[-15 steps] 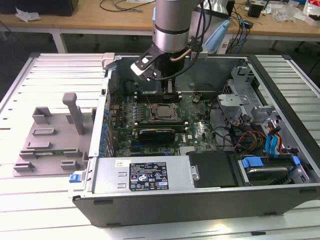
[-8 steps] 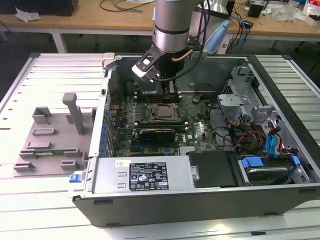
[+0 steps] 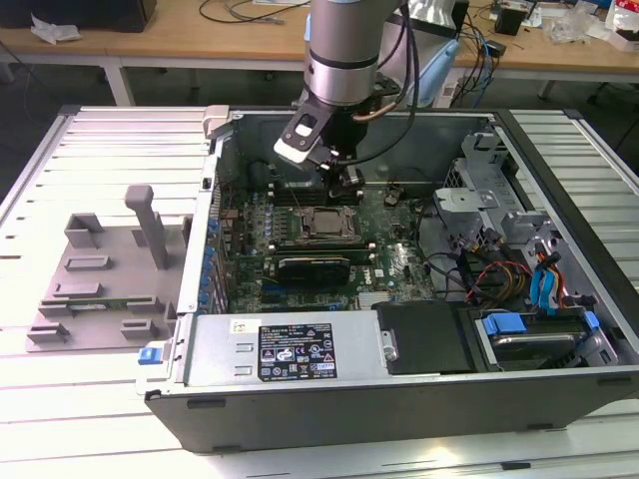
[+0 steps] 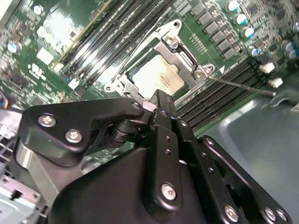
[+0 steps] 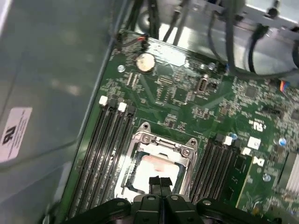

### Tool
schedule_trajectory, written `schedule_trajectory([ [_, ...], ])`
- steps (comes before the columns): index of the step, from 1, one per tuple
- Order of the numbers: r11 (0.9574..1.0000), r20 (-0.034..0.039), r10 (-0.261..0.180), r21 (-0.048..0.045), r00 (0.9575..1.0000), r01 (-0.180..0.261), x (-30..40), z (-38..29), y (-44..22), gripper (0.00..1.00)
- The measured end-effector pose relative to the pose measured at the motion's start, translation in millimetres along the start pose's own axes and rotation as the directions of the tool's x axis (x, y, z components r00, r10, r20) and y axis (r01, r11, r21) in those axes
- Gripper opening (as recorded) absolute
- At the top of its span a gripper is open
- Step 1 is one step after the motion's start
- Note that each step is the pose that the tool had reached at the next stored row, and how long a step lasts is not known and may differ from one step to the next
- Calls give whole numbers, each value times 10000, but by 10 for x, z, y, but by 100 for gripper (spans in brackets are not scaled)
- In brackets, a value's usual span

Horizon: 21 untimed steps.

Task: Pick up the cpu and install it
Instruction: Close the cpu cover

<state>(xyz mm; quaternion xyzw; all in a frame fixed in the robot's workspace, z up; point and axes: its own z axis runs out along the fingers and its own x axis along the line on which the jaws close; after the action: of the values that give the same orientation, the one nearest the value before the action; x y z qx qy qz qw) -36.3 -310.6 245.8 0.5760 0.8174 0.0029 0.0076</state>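
cpu [image 4: 156, 77] sits in socket [image 4: 181, 45]; hand [image 5: 161, 181] closed just above it.

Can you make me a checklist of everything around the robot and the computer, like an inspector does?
Surface: slatted metal table, with the open computer case lying on it.
Job's things: cpu sits inside the socket frame, pale top showing.
Clutter: grey fixture tray beside the case, on the exterior view's left.
Grippers: pincer shut, holding nothing, close over the cpu.
Cables: coloured wires bundled inside the case, at the exterior view's right.
Surroundings: wooden benches behind, with cables on them.
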Motion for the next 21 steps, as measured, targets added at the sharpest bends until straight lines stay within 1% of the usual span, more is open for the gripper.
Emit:
schedule_trajectory([
  [1,9997,-3,-256,-2,9997,256,0,0,0,11],
  [2,9991,-5,-422,-4,9991,422,0,0,0,11],
  [3,9979,-8,-651,-6,9979,651,0,0,0,11],
  [4,9947,-12,-1033,-10,9946,1033,0,0,0,11],
  [6,9901,-17,-1404,-14,9901,1404,0,0,0,11],
  [7,9862,-20,-1655,-16,9862,1655,0,0,0,11],
  [8,9794,-25,-2022,-21,9793,2022,0,0,0,11],
  [10,9723,-28,-2336,-24,9723,2336,0,0,0,11],
  [12,9512,-36,-3085,-34,9512,3085,0,0,0,11],
  [14,9402,-39,-3407,-38,9401,3407,0,0,0,11],
  [15,9256,-43,-3784,-44,9256,3784,0,0,0,11],
  [16,9160,-45,-4012,-47,9160,4012,0,1,0,11],
  [18,9034,-48,-4288,-51,9034,4288,0,0,0,11],
  [19,8898,-50,-4563,-56,8898,4563,0,1,0,11],
  [20,8733,-53,-4871,-60,8733,4871,0,0,0,11],
  [21,8578,-55,-5140,-65,8578,5139,0,1,0,11],
])
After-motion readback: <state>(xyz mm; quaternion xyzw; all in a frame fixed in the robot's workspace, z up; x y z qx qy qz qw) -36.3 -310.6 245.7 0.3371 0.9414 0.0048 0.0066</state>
